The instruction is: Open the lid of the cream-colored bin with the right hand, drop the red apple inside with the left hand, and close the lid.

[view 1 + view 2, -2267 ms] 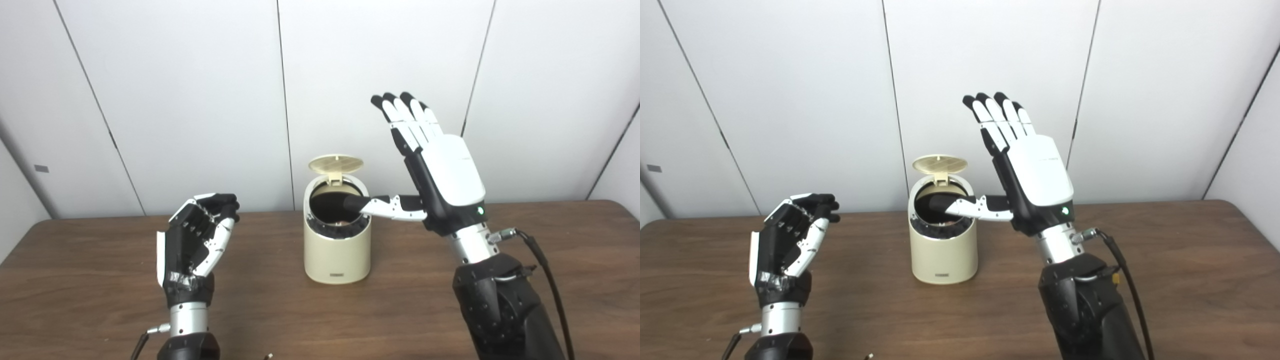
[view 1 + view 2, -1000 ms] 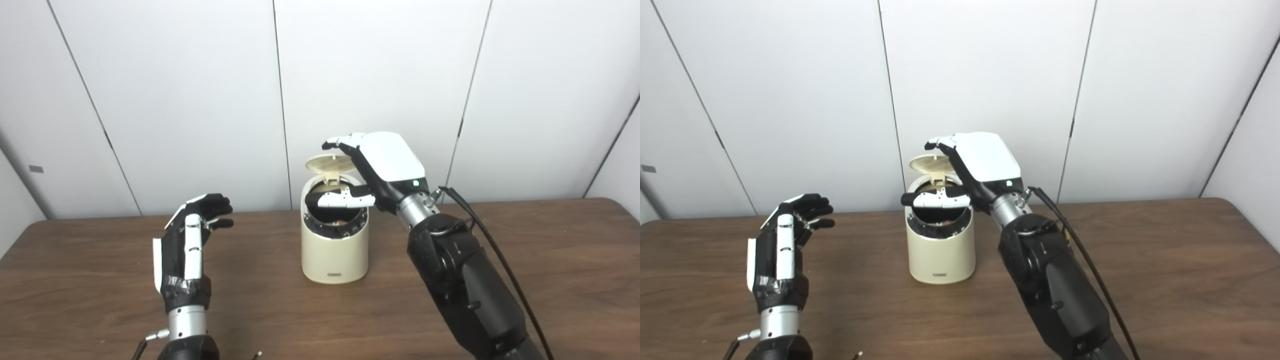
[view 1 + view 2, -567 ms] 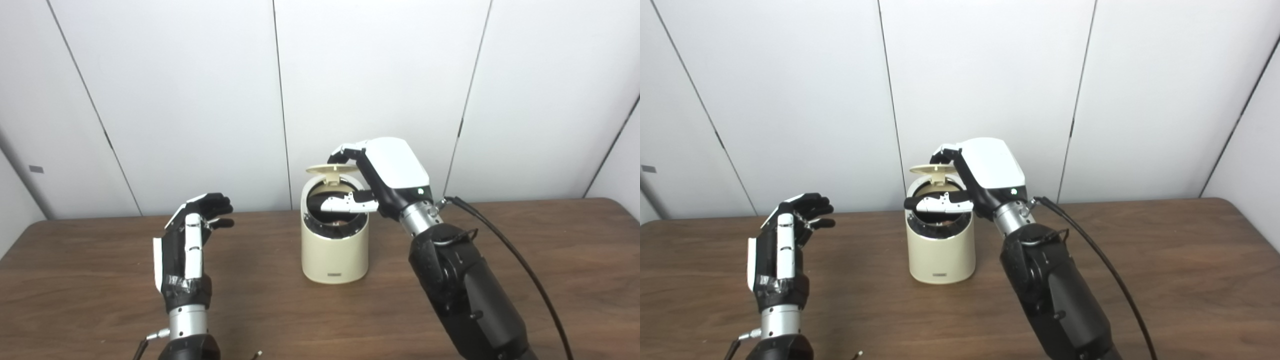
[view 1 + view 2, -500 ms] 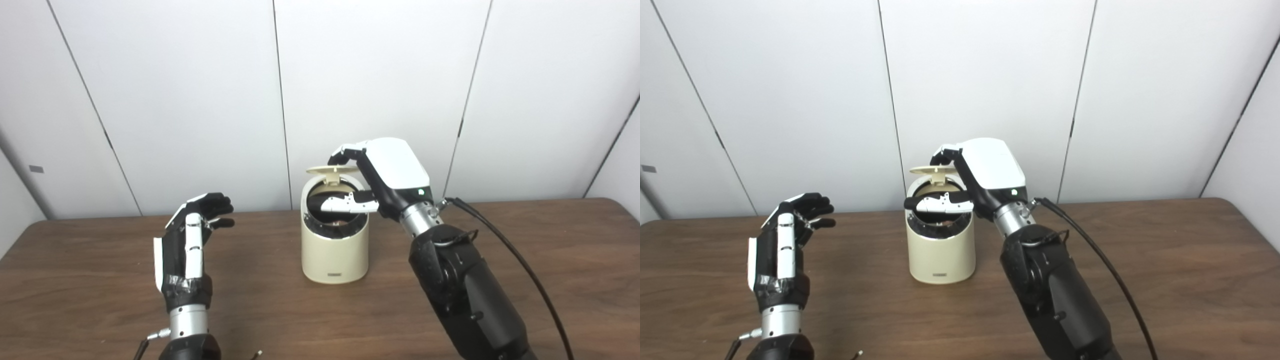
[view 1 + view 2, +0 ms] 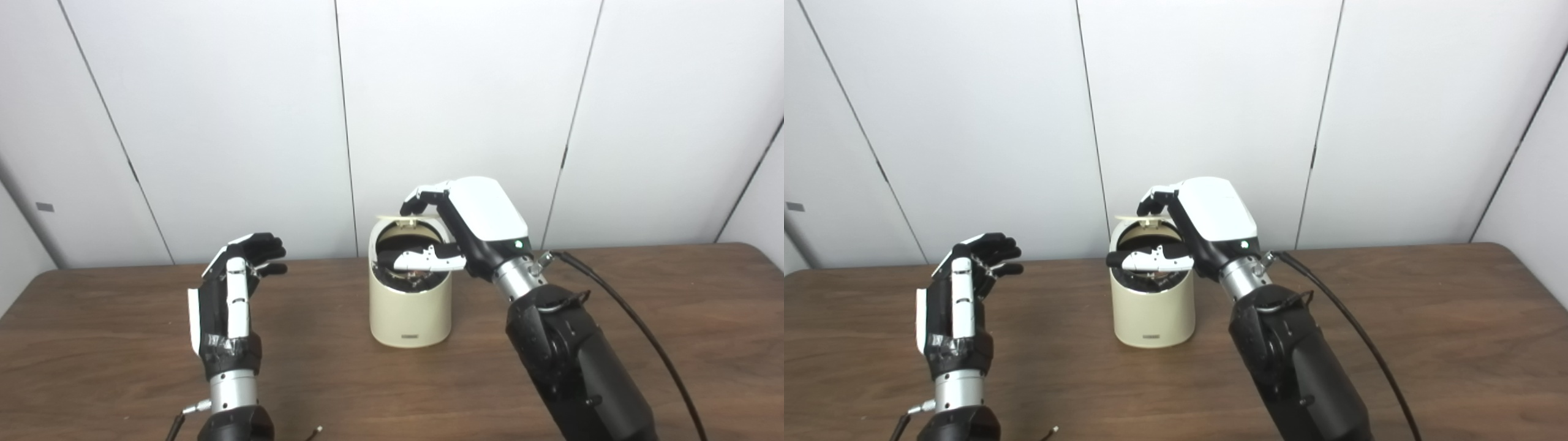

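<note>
1. One long brown wood-grain counter (image 5: 704, 318) spans the view, white panelled wall behind.
2. Right hand (image 5: 471, 223), white-backed with black palm, arches over the bin top; its fingers (image 5: 419, 199) are curled down onto the far edge of the lid, thumb stretched across the bin mouth. It presses rather than grasps; nothing is enclosed.
3. Left hand (image 5: 229, 300), black and white, stands upright well left of the bin, fingers curled close together and holding nothing.
4. Cream-colored cylindrical plastic bin (image 5: 409, 306) stands mid-counter, between the two hands.
5. Round cream lid (image 5: 398, 215), hinged at the back, tilts steeply up, still raised off the dark rim.
6. Red apple: cannot tell; the bin interior is too dark.
</note>
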